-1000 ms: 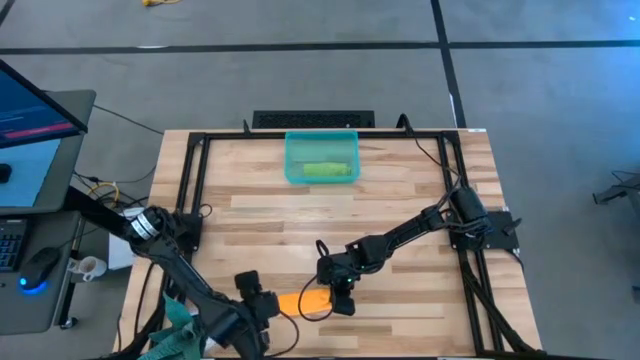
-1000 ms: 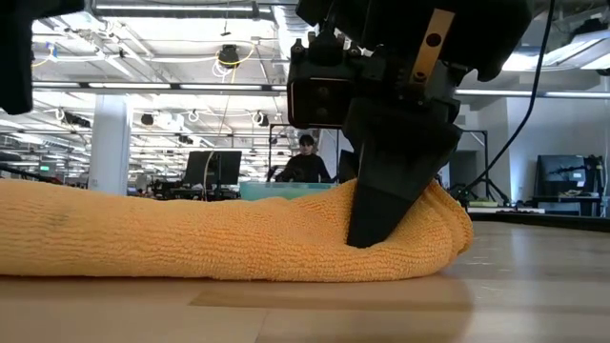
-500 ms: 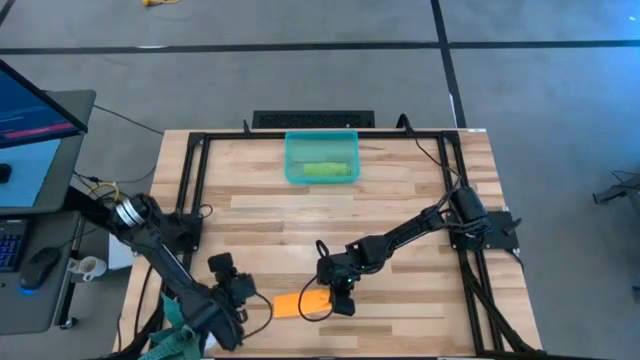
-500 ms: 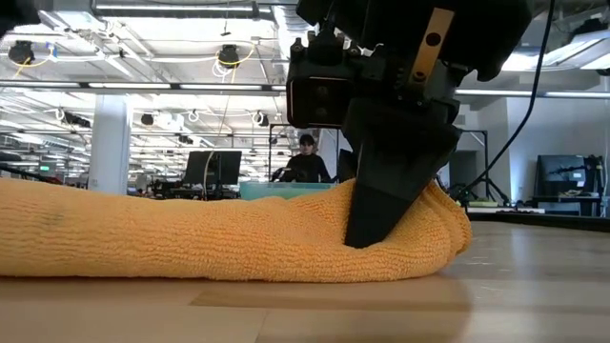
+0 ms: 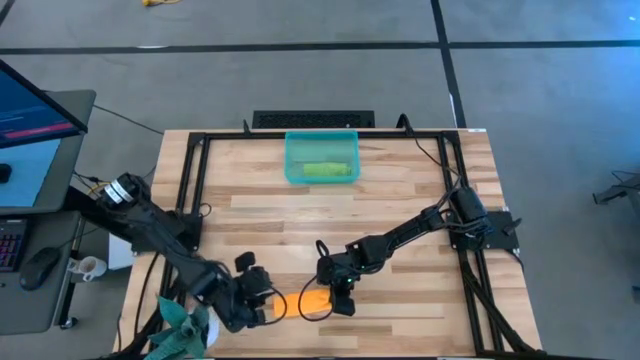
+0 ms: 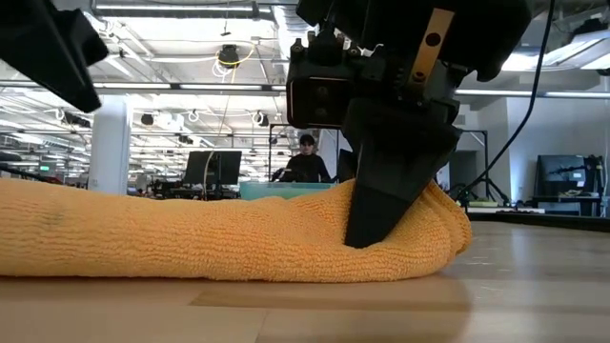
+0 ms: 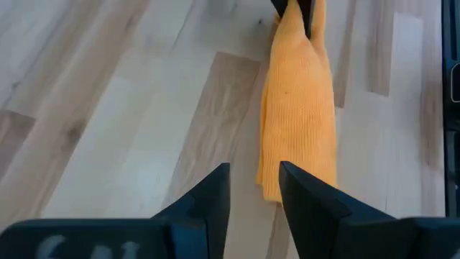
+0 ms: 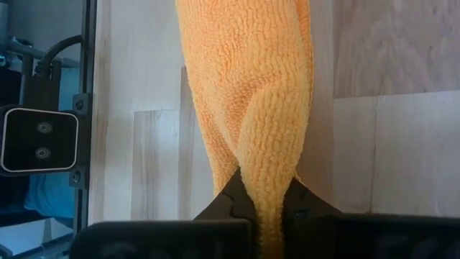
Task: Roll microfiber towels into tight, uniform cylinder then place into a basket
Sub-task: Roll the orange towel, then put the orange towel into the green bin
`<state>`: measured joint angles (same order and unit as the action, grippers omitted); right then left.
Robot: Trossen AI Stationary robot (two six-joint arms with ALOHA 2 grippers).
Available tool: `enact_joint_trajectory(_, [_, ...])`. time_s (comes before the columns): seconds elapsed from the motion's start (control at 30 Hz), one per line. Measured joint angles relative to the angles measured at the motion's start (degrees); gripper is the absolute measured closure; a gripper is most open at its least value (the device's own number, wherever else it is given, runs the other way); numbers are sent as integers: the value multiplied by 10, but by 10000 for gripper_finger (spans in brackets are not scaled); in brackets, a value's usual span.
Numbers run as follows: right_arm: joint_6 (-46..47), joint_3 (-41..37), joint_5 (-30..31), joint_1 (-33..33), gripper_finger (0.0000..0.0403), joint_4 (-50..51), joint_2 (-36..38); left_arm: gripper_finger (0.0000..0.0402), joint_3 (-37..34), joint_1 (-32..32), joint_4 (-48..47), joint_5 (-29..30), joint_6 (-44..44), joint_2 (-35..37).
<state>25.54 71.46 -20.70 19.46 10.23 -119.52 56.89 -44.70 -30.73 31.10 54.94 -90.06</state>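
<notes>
Orange microfiber towel (image 5: 305, 302), partly hidden overhead by both arms, is pinched at one end by the right gripper (image 8: 263, 205) on the table's near edge, while the left gripper (image 7: 254, 188) is held apart beside its other end.

Open-plan lab: monitors (image 6: 212, 167), ceiling ducts (image 6: 191, 11)

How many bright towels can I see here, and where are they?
2. The lime green towel lies rolled in the basket at the table's far edge. The orange towel lies near the front edge, pinched by the right gripper. None seem hidden.
</notes>
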Motion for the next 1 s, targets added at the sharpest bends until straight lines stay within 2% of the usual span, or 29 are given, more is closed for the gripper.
enact_joint_trajectory(0.13, [0,0,0,0,372,0,0,268,0,18,27,-30,-9,0])
enact_joint_trajectory(0.3, [0,0,0,0,373,0,0,222,-1,42,46,-65,-3,0])
enact_joint_trajectory(0.47, [0,0,0,0,378,0,0,187,-31,54,147,-103,-33,0])
enact_joint_trajectory(0.63, [0,0,0,0,369,0,0,180,-75,57,222,-99,-54,0])
enact_joint_trajectory(0.83, [0,0,0,0,378,0,0,180,-123,59,254,-93,-10,0])
enact_joint_trajectory(1.0, [0,0,0,0,369,0,0,180,-151,59,313,-96,-3,-7])
